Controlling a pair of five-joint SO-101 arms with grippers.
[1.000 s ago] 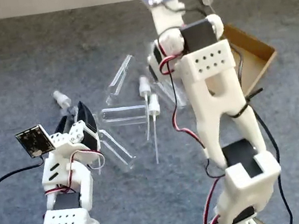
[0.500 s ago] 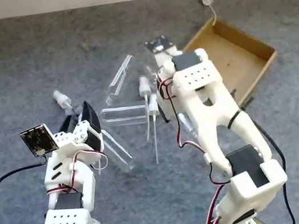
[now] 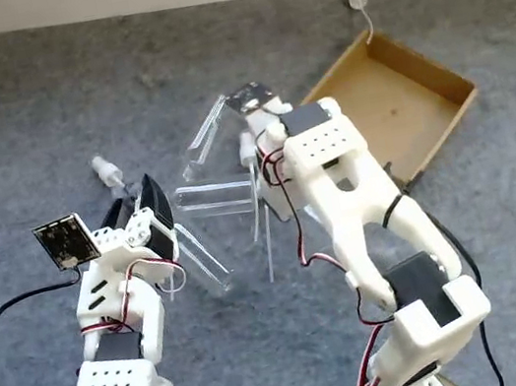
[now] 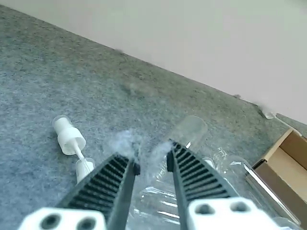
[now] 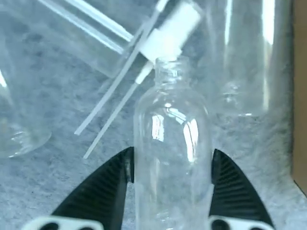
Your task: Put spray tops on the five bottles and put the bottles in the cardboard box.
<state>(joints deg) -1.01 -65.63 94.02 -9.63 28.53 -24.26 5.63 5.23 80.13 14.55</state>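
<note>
Currently the right gripper [image 5: 171,153] is part open around a clear bottle [image 5: 170,110]. One finger stands on each side, and the bottle's body runs lengthwise out from between the fingers. Its neck is uncapped and points away from the wrist. Just past that neck lies a white spray top [image 5: 169,34], close to the mouth but not seated on it. A second bottle [image 5: 249,57] lies just beside the first one, on the box-ward side of the fingers. Both rest on the grey carpet [image 3: 24,114].

From above, this arm sits over the cluster of bottles. The cardboard box [image 3: 392,99] lies near it on its outer side, away from the other arm and apart from the gripper.

The left gripper [image 4: 152,160] is only slightly parted, a narrow gap between the fingertips, and it holds nothing. Directly ahead of its tips a lying bottle [image 4: 189,132] rests on its side, near them but apart. A loose spray top [image 4: 67,138] lies off to the outer side of the fingers, clear of both. The box edge shows well beyond, past the bottles.
</note>
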